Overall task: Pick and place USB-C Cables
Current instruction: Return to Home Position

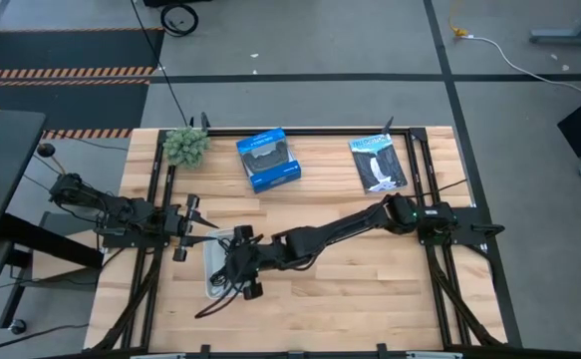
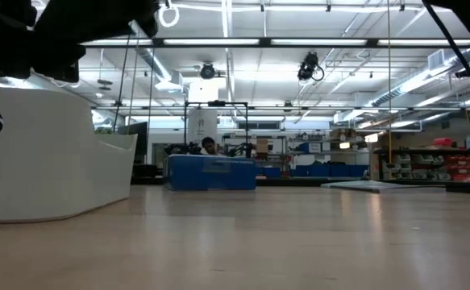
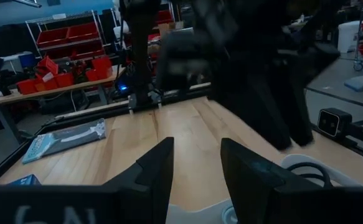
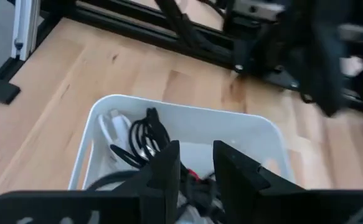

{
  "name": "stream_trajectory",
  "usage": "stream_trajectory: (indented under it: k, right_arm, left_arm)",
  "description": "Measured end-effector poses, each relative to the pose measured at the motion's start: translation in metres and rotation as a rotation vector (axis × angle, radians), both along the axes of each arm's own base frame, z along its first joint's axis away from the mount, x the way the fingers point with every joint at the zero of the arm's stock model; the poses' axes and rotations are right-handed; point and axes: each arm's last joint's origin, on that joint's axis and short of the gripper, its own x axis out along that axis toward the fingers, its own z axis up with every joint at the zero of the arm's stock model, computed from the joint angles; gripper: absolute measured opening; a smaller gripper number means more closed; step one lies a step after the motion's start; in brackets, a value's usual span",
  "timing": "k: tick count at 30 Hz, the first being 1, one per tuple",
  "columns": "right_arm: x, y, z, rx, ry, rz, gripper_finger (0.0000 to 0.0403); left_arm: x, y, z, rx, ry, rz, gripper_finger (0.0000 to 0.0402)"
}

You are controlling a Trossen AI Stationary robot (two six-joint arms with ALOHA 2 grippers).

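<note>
A white tray [image 1: 216, 261] stands on the table's left half, near side. In the right wrist view its rim [image 4: 187, 112] frames several coiled cables: a white one [image 4: 111, 126], a black one [image 4: 147, 134], and a black one with red [image 4: 193, 178]. I cannot make out a light blue-grey cable. A dark cable end [image 1: 210, 304] trails over the tray's near side onto the table. My right gripper [image 4: 195, 152] hangs open over the tray, its fingers on either side of the black-and-red cable. My left gripper [image 3: 197, 163] is open, just left of the tray [image 3: 306, 163].
A blue box [image 1: 268, 160] and a black-and-white flat packet [image 1: 378, 163] lie near the far edge, and a small green plant [image 1: 185, 146] sits at the far left corner. Black frame rails run along the table's sides. Bare wood lies right of the tray.
</note>
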Motion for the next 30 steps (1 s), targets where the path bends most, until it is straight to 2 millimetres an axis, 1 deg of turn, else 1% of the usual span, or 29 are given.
stream_trajectory:
  k: [4,6,10,14,16,20,27,30]
  right_arm:
    - [-0.011,-0.004,0.024,-0.014,0.001,-0.020,0.0103]
    - [-0.017,-0.006,0.033,-0.034,0.009,-0.046,0.0103]
    - [-0.028,-0.005,0.040,-0.100,0.054,-0.093,0.0101]
    - [-0.040,-0.002,0.050,-0.115,0.089,-0.117,0.0096]
    - [-0.045,-0.001,0.051,-0.115,0.114,-0.121,0.0092]
    - [-0.052,0.002,0.046,-0.146,0.176,-0.153,0.0083]
    - [-0.067,-0.002,0.037,-0.191,0.322,-0.259,0.0073]
    - [-0.079,0.001,0.039,-0.245,0.362,-0.298,0.0069]
  left_arm:
    - [0.000,0.000,0.000,0.000,0.000,0.000,0.0142]
    - [0.000,0.000,0.000,0.000,0.000,0.000,0.0142]
    - [0.000,0.000,0.000,0.000,-0.001,0.000,0.0142]
    - [0.000,0.000,0.000,0.000,0.000,0.000,0.0142]
    - [0.000,0.000,0.000,0.000,0.000,0.000,0.0142]
    - [0.000,0.000,0.000,0.000,0.000,0.000,0.0142]
    - [0.000,0.000,0.000,0.000,0.000,0.000,0.0142]
    - [0.000,0.000,0.000,0.000,0.000,0.000,0.0142]
